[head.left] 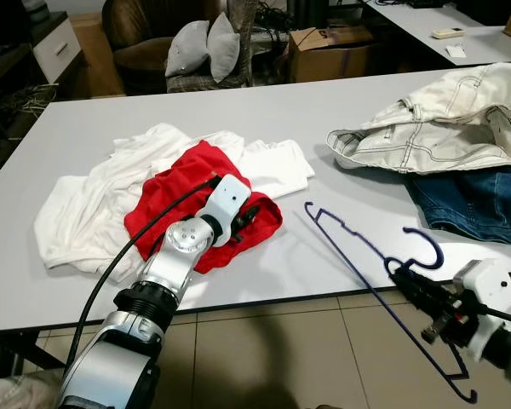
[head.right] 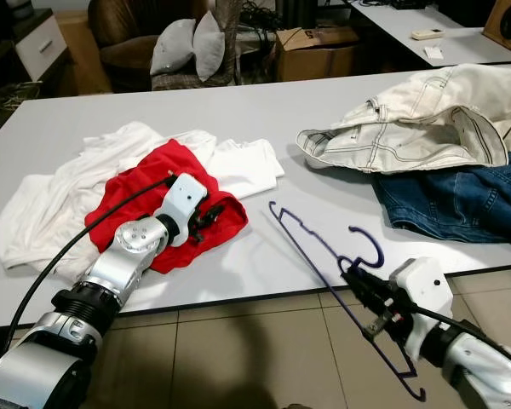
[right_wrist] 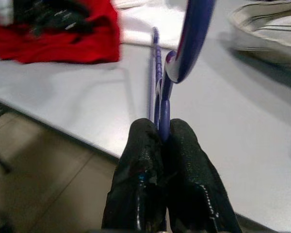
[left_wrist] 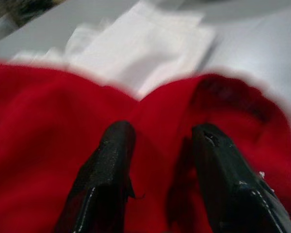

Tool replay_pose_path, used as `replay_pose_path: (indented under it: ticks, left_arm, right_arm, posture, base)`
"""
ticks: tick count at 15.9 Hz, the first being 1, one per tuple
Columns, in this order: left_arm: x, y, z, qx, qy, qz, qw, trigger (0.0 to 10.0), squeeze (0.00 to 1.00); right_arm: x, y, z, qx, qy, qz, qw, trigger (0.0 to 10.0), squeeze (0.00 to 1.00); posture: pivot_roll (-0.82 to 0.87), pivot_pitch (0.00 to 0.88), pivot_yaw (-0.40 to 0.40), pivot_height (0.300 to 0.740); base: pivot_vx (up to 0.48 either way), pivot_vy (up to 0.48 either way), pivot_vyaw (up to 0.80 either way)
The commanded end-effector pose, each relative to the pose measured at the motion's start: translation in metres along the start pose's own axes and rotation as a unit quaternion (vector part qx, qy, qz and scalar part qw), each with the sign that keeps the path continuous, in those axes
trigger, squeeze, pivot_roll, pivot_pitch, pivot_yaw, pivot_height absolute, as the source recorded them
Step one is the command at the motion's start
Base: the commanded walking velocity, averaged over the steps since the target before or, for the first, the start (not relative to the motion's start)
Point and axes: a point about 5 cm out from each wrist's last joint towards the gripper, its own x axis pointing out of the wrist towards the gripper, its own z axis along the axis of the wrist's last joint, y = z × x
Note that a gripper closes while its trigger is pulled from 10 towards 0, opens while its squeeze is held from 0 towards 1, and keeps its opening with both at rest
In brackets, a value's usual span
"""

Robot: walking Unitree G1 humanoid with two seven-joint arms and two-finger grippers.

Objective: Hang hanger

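On the smooth grey surface (head.left: 341, 102), the right hand (head.left: 402, 277) is clamped on the neck of a thin blue wire hanger (head.left: 358, 247) overhanging the edge, while the left hand (left_wrist: 160, 141), fingers apart, rests on soft red cloth (head.left: 179, 183) over rumpled white fabric (head.left: 94, 204).

Left pincer (left_wrist: 157, 145) agape, right pincer (right_wrist: 161, 133) clamped tight
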Motion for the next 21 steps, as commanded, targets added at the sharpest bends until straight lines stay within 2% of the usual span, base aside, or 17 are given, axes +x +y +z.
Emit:
replay_pose_path:
  ticks: [1, 2, 7, 9, 12, 13, 16, 18, 20, 21]
  left_arm:
    - [0.0, 0.005, -0.006, 0.009, 0.018, 0.028, 0.999, 10.0, 0.16]
    - [0.001, 0.005, -0.009, 0.015, 0.025, 0.039, 0.999, 10.0, 0.0]
    - [0.006, -0.001, -0.014, 0.022, 0.043, 0.051, 0.998, 10.0, 0.0]
    - [0.005, 0.012, -0.01, 0.049, 0.046, 0.086, 0.994, 10.0, 0.0]
    - [0.0, 0.027, -0.007, 0.077, 0.041, 0.094, 0.992, 10.0, 0.0]
    - [-0.01, 0.044, 0.001, 0.1, 0.03, 0.088, 0.991, 10.0, 0.0]
    - [-0.028, 0.078, 0.025, 0.17, 0.017, 0.109, 0.979, 10.0, 0.0]
    - [-0.034, 0.094, 0.043, 0.2, 0.007, 0.124, 0.972, 10.0, 0.0]
    - [-0.038, 0.093, 0.05, 0.214, 0.006, 0.113, 0.97, 10.0, 0.0]
    - [-0.038, 0.083, 0.043, 0.198, 0.019, 0.077, 0.977, 10.0, 0.0]
  right_arm:
    - [0.002, 0.0, -0.003, -0.003, 0.001, -0.022, 1.0, 10.0, 0.0]
    - [0.003, 0.002, -0.004, -0.002, 0.001, -0.024, 1.0, 10.0, 0.0]
    - [0.009, 0.014, -0.008, 0.006, -0.006, -0.016, 1.0, 10.0, 0.0]
    - [0.015, 0.022, -0.011, 0.009, -0.01, -0.014, 1.0, 10.0, 0.0]
    - [0.017, 0.028, -0.012, 0.011, -0.011, -0.015, 1.0, 10.0, 0.0]
    - [0.018, 0.032, -0.013, 0.015, -0.013, -0.017, 1.0, 10.0, 0.0]
    - [0.022, 0.039, -0.014, 0.022, -0.018, -0.017, 0.999, 10.0, 0.0]
    - [0.026, 0.042, -0.015, 0.025, -0.02, -0.014, 0.999, 10.0, 0.0]
    - [0.03, 0.043, -0.018, 0.03, -0.022, -0.012, 0.999, 10.0, 0.0]
    - [0.032, 0.045, -0.02, 0.033, -0.022, -0.012, 0.999, 10.0, 0.0]
  posture:
    - [-0.27, 0.0, 0.045, 0.74]
    - [-0.27, 0.0, 0.045, 0.74]
    - [-0.28, 0.0, 0.074, 0.74]
    - [-0.28, 0.0, 0.093, 0.74]
    - [-0.27, 0.0, 0.104, 0.74]
    - [-0.26, 0.0, 0.113, 0.74]
    - [-0.23, 0.0, 0.118, 0.74]
    - [-0.21, 0.0, 0.121, 0.74]
    - [-0.2, 0.0, 0.131, 0.74]
    - [-0.19, 0.0, 0.141, 0.74]
  base:
    - [0.0, 0.0, 0.0]
    - [0.0, 0.0, 0.0]
    - [0.0, 0.0, 0.0]
    - [0.0, 0.0, 0.0]
    - [0.0, 0.0, 0.0]
    - [0.0, 0.0, 0.0]
    - [0.0, 0.0, 0.0]
    - [0.0, 0.0, 0.0]
    - [0.0, 0.0, 0.0]
    - [0.0, 0.0, 0.0]
